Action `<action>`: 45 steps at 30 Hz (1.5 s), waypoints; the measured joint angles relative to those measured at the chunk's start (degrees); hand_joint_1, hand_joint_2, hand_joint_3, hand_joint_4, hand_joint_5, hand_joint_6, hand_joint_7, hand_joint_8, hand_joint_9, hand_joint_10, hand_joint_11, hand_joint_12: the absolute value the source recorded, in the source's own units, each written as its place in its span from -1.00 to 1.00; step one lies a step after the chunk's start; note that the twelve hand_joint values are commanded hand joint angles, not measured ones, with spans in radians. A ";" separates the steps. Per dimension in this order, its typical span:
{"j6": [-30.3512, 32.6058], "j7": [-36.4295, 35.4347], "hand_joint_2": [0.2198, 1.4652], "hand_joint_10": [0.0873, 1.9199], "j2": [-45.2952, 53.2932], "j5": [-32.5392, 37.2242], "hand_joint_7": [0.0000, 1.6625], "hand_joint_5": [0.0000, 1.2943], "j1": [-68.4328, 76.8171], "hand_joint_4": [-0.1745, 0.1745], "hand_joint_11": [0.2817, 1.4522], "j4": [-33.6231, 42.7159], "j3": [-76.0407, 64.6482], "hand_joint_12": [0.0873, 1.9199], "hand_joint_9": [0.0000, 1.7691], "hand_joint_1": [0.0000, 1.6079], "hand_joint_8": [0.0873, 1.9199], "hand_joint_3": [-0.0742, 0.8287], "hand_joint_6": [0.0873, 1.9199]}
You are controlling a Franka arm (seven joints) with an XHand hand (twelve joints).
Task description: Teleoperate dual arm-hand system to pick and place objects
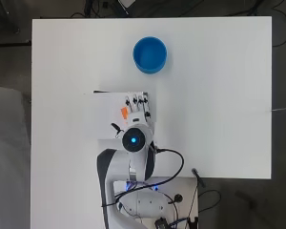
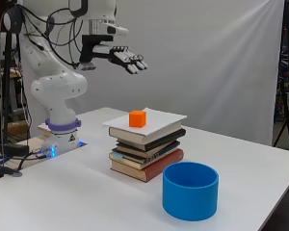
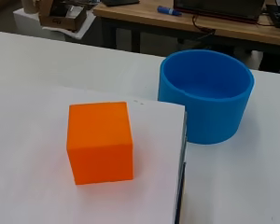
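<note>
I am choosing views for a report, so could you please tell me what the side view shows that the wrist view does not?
Only the side view shows the hand, with straight fingers, high above the orange cube, holding nothing. It also shows that the cube rests on a whole stack of books.

Both views show some of the inside of the blue bowl, which looks empty, but only the wrist view shows a desk in the room behind.

Both show the cube on the white top book, the bowl apart from the stack, and the white table.
</note>
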 joint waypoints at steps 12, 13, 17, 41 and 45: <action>5.02 -2.01 0.18 -1.00 -0.98 7.57 -0.59 -0.79 1.05 0.19 -0.65 -9.32 0.10 -1.00 -0.47 -0.90 -1.00 -0.81 -1.00; 5.76 -1.41 0.18 -1.00 -0.72 7.51 -0.62 -0.79 1.01 0.19 -0.66 -9.72 0.15 -1.00 -0.50 -0.89 -1.00 -0.82 -1.00; 12.25 4.60 0.17 -1.00 0.74 6.43 -0.66 -0.74 0.59 0.31 -0.64 -11.83 0.89 -1.00 -0.52 -0.89 -1.00 -0.83 -1.00; 22.55 0.28 0.26 -1.00 5.44 6.22 -0.46 -0.36 0.74 0.27 -0.63 -19.23 -0.70 -1.00 -0.41 -0.81 -1.00 -0.83 -1.00; 21.36 -0.10 0.51 0.17 7.66 7.90 -0.02 0.05 0.77 0.31 -0.09 -18.57 -2.18 0.04 0.15 -0.02 0.15 -0.83 -0.20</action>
